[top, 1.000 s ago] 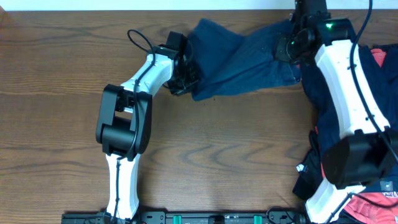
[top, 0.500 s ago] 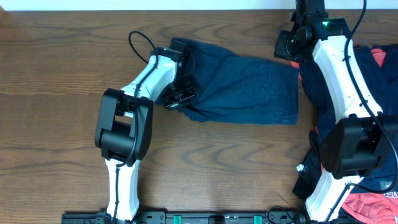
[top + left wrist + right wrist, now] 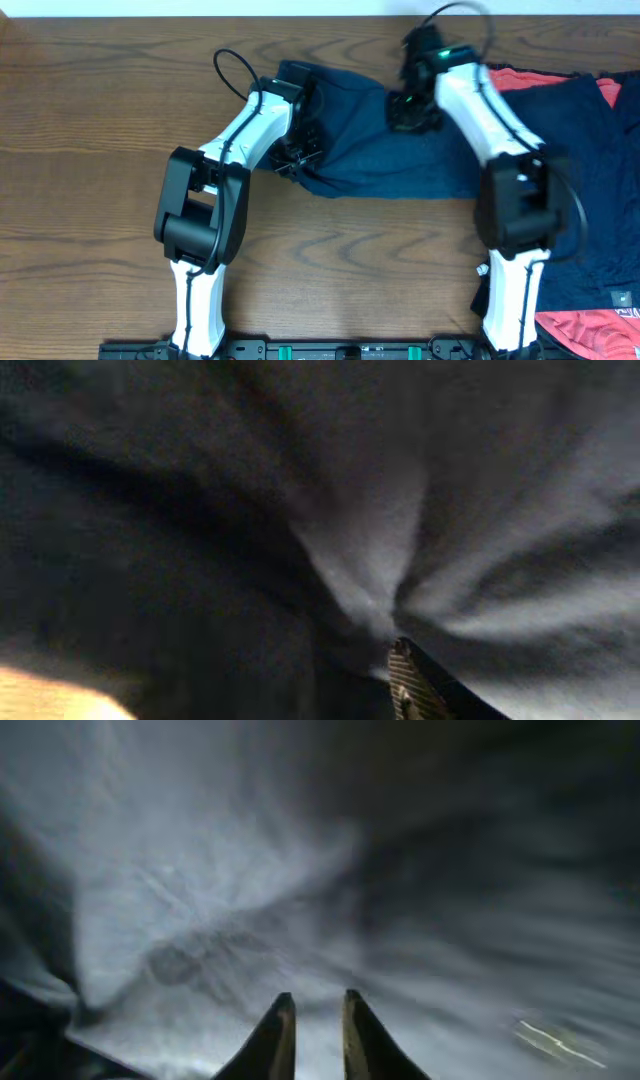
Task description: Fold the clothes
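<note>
At 12 o'clock on table, navy garment mostly flat, still rumpled at its left end. Right gripper swung in from 1 o'clock onto its top edge, jaws nearly together, grip uncertain. Left gripper at its 9 o'clock edge, letting go of gathered cloth.

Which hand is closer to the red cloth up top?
Right. The right gripper is on the navy garment, just left of the red cloth; the left gripper is farther left, at its other edge.
</note>
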Controlling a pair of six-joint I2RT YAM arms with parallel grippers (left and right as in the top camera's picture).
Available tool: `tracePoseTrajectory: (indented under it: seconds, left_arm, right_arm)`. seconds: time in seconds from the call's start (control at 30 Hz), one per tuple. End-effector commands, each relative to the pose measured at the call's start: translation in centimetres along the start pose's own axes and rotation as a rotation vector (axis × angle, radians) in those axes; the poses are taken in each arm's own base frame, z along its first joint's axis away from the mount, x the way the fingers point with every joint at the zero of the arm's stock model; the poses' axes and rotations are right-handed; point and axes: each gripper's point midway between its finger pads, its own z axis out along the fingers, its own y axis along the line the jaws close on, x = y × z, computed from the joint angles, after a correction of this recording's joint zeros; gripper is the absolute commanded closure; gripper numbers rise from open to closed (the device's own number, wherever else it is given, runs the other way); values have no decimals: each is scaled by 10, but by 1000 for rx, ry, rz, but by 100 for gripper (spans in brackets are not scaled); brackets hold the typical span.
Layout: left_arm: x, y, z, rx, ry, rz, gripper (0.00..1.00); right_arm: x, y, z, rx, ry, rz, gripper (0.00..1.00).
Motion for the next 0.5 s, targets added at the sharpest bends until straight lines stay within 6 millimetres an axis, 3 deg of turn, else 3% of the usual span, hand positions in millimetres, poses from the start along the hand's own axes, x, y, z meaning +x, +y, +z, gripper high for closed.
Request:
tracePoseTrajectory:
  seconds: [0.0, 0.07, 0.23, 0.47]
  left_arm:
    - [-2, -1, -23, 23, -50, -3, 44]
    - [-6, 0, -33, 27, -85, -3, 41]
    - [-27, 10, -62, 10, -223, -18, 28]
    - [-70, 62, -79, -111, -359, -115, 10]
  right_arm:
    - [6, 0, 18, -21, 51, 27, 93]
    - [8, 0, 26, -29, 71, 38, 98]
    - [7, -3, 28, -25, 69, 48, 99]
    - [6, -6, 28, -25, 69, 54, 98]
